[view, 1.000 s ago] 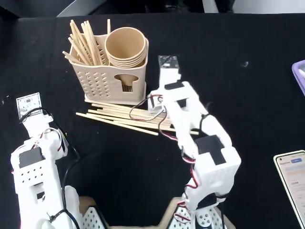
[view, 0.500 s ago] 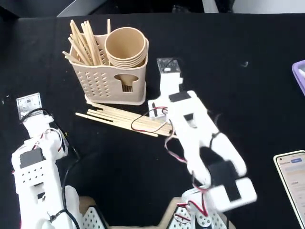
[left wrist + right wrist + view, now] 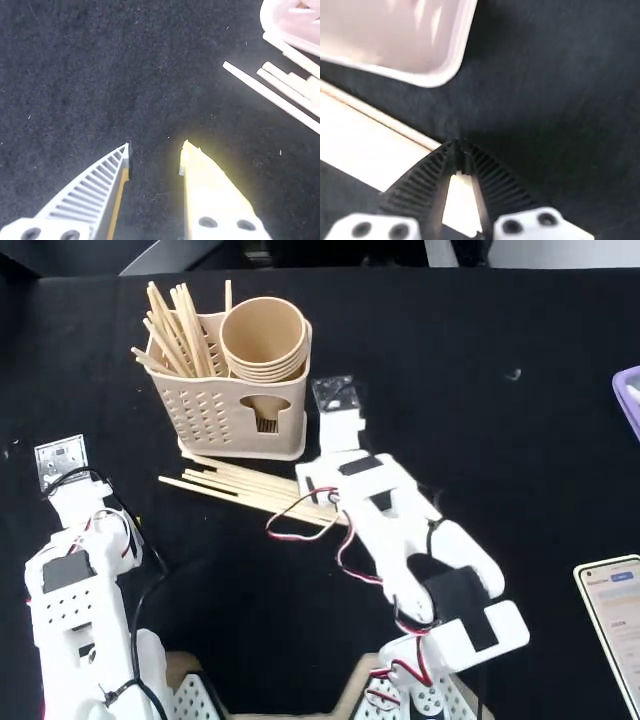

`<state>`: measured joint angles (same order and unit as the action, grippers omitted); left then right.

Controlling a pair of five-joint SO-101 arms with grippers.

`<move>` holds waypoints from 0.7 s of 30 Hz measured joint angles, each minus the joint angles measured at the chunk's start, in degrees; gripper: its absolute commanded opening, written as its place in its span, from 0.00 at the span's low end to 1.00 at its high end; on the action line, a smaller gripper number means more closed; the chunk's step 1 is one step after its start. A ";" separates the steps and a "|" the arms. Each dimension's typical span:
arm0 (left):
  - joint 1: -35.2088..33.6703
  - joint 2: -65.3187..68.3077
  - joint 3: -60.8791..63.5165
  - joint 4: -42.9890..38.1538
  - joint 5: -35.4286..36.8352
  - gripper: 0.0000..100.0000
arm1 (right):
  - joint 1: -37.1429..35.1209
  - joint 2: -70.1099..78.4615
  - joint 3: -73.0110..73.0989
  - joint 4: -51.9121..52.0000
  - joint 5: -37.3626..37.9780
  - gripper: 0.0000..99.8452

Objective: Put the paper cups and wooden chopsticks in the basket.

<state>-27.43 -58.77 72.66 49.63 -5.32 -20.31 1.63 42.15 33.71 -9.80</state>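
Chopsticks [image 3: 240, 490] lie loose on the counter [image 3: 520, 460] just in front of the basket [image 3: 215, 415], which already holds the paper cups [image 3: 263, 335]. My right gripper [image 3: 458, 150] sits over them by the basket's corner, tips pressed together. The left gripper [image 3: 154, 152] is spread, farther from the basket. My worry is that closed tips would scatter the pile, or a lifted stick could snag the basket wall.

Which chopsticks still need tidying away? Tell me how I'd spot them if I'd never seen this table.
On the black table, find the beige perforated plastic basket at its far left. Just in front of it lies a loose pile of pale wooden chopsticks. Unlike the upright chopsticks in the basket, beside the stacked tan paper cups, these lie flat on the table.
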 measured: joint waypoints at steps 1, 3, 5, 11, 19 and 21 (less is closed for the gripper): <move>0.00 0.00 0.00 0.00 0.00 0.17 | -0.35 -0.35 -0.09 1.32 0.00 0.01; 0.00 0.00 0.00 0.00 0.00 0.17 | -1.23 -1.14 -0.09 3.43 0.00 0.01; 0.00 0.00 0.00 0.00 0.00 0.17 | -2.29 -1.93 0.62 4.66 0.00 0.01; 0.00 0.00 0.00 0.00 0.00 0.17 | -7.47 -6.51 5.10 5.54 0.35 0.01; 0.00 0.00 0.00 0.00 0.00 0.17 | -9.14 -17.32 11.08 6.07 0.70 0.01; 0.00 0.00 0.00 0.00 0.00 0.17 | -9.32 -21.36 12.31 6.68 1.23 0.03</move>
<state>-27.43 -58.77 72.66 49.63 -5.32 -29.63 -19.74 54.46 40.40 -8.57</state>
